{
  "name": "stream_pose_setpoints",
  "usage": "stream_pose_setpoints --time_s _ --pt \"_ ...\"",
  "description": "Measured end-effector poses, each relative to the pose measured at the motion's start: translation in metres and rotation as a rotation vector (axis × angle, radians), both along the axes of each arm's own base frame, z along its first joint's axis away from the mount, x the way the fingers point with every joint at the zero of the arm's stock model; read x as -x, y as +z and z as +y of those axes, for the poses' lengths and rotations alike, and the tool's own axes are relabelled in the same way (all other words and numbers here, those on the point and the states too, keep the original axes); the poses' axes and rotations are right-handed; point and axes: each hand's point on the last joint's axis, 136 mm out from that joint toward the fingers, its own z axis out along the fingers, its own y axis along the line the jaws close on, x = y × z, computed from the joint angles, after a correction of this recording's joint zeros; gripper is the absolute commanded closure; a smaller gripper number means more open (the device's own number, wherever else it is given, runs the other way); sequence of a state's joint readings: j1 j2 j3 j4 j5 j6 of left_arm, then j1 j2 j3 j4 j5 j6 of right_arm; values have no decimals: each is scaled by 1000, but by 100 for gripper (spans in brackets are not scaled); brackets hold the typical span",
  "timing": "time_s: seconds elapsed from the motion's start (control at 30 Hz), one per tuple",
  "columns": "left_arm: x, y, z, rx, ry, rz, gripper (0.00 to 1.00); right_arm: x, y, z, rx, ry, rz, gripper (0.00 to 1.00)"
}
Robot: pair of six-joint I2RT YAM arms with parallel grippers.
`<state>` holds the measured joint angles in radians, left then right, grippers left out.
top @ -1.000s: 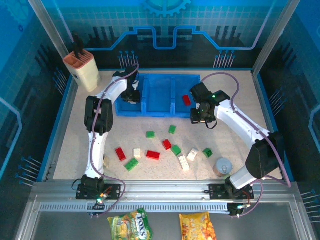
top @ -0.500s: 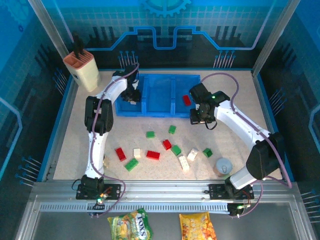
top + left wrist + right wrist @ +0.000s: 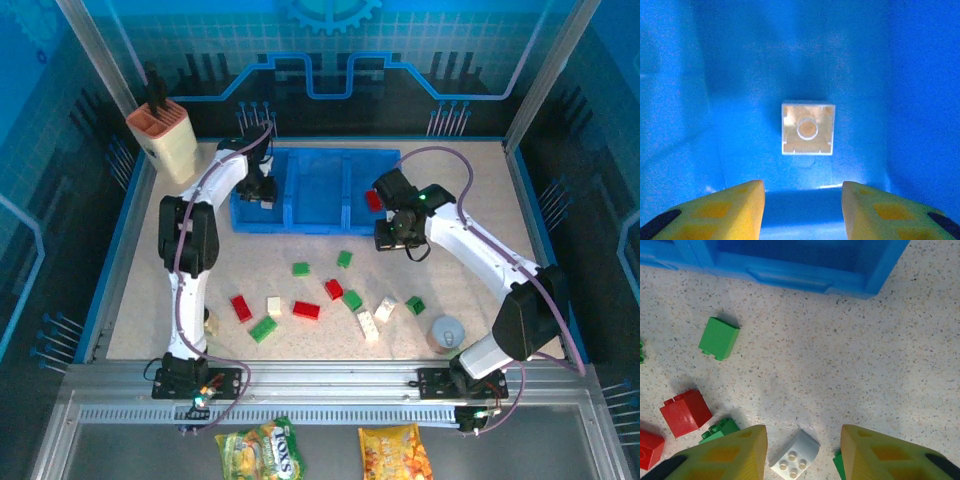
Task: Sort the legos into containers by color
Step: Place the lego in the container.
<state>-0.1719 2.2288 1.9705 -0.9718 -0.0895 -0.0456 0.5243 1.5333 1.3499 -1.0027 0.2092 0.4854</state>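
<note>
Left arm [image 3: 187,236] has swung out toward 9 o'clock, left fingers [image 3: 735,206] parted and empty over the cream lego [image 3: 807,128], right fingers [image 3: 735,451] parted, empty too.

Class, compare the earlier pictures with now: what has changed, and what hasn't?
The left gripper edged slightly left over the bright blue plastic tray, jaws open above a cream-white plastic brick. The right gripper shifted slightly left. The loose bricks on the table stayed put.

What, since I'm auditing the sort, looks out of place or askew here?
Only one small thing: the cream brick in the blue tray lies upside down, with its hollow underside facing up. Nothing looks spilled or damaged.
</note>
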Motion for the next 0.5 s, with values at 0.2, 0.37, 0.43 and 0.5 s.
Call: stream_pose_setpoints --time_s 0.2,0.37,0.43,0.5 --pt "16 17 3 4 7 -9 54 3 0 10 -9 16 -5 56" --pt "36 30 5 14 13 -9 54 5 -8 25 -12 45 7 56" --pt "48 35 7 16 23 -5 54 6 -13 30 -8 56 17 55" --pt "59 41 8 19 27 -2 53 7 -18 35 -3 62 29 55"
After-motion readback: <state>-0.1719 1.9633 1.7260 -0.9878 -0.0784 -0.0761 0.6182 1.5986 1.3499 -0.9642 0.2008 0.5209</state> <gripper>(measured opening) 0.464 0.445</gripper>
